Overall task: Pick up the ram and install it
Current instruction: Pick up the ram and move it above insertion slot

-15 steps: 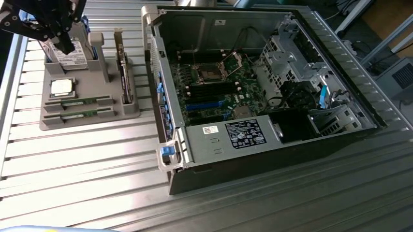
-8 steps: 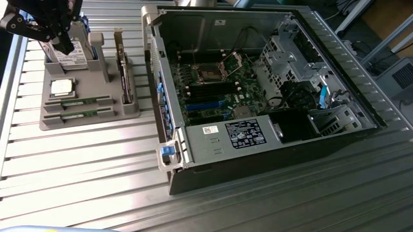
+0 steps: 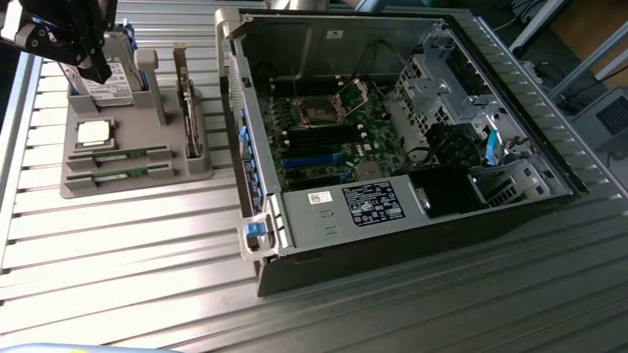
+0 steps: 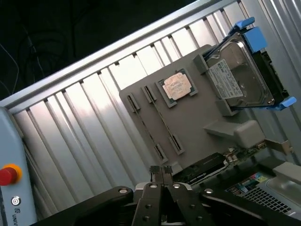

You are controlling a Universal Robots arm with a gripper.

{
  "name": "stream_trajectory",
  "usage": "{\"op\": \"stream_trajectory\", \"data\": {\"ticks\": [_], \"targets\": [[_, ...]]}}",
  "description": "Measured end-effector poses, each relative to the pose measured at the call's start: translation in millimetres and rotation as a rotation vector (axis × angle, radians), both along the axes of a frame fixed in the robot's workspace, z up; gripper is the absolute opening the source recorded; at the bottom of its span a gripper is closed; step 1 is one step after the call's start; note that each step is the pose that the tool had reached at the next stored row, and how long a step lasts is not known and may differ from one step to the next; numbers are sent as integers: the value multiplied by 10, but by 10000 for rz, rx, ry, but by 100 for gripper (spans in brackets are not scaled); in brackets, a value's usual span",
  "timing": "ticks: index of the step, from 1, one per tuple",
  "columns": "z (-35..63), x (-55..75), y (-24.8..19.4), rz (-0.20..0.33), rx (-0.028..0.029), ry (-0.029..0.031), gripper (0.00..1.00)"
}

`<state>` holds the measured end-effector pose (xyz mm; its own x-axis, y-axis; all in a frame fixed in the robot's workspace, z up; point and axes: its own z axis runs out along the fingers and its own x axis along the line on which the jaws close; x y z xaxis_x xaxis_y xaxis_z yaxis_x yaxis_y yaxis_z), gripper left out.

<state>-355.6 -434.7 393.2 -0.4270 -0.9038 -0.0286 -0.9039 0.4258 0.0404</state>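
Gripper (image 4: pixel 160 170) fingers together, empty, above tray (image 3: pixel 137 188). Ram (image 3: pixel 120 155) and twin (image 3: pixel 120 175) seated flat in tray, beside processor (image 3: pixel 94 133).

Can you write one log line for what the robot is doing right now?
gripper: shut, empty | place: above tray | ram sticks: both in tray | installed: not yet

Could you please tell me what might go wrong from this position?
1. The gripper is shut above the grey plastic tray; descending like that could press on a long green ram stick rather than grasp it.
2. Its identical twin and the square silver processor lie close by, so a slight offset may disturb them.
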Motion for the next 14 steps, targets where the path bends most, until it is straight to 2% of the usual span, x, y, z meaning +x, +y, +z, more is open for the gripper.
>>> {"op": "stream_trajectory", "data": {"ticks": [4,9,11,14], "targets": [[0,0,0,763,-4,0,10],[-1,0,0,2492,-13,-1,10],[-1,0,0,2894,-14,0,10],[-1,0,0,4191,-16,-1,10]]}}
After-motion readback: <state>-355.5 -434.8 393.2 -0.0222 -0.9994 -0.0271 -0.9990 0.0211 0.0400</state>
